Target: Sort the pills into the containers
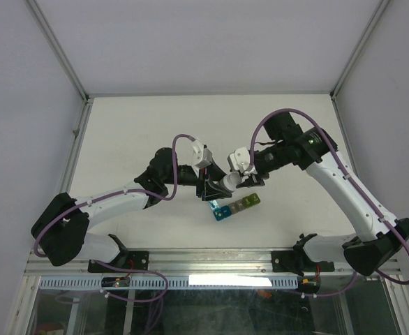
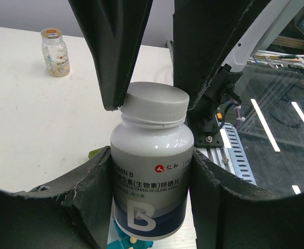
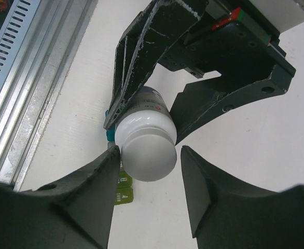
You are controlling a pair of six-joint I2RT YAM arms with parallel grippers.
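Observation:
My left gripper (image 2: 152,155) is shut on the body of a white vitamin B pill bottle (image 2: 152,171), held tilted above the containers (image 1: 236,207), a strip of blue, teal, grey and yellow-green compartments. My right gripper (image 3: 149,153) stands open round the bottle's white cap (image 3: 147,150): one finger touches the cap and the other stands a little off it. A pale pill (image 2: 133,240) lies in the teal compartment just below the bottle. The yellow-green compartments (image 3: 123,189) show beside my right gripper's left finger. From above, both grippers meet at the bottle (image 1: 222,185) at mid-table.
A small clear bottle (image 2: 55,52) with an orange cap and mixed pills stands on the white table, off to the left in the left wrist view. The metal rail (image 1: 211,259) runs along the near edge, close to the containers.

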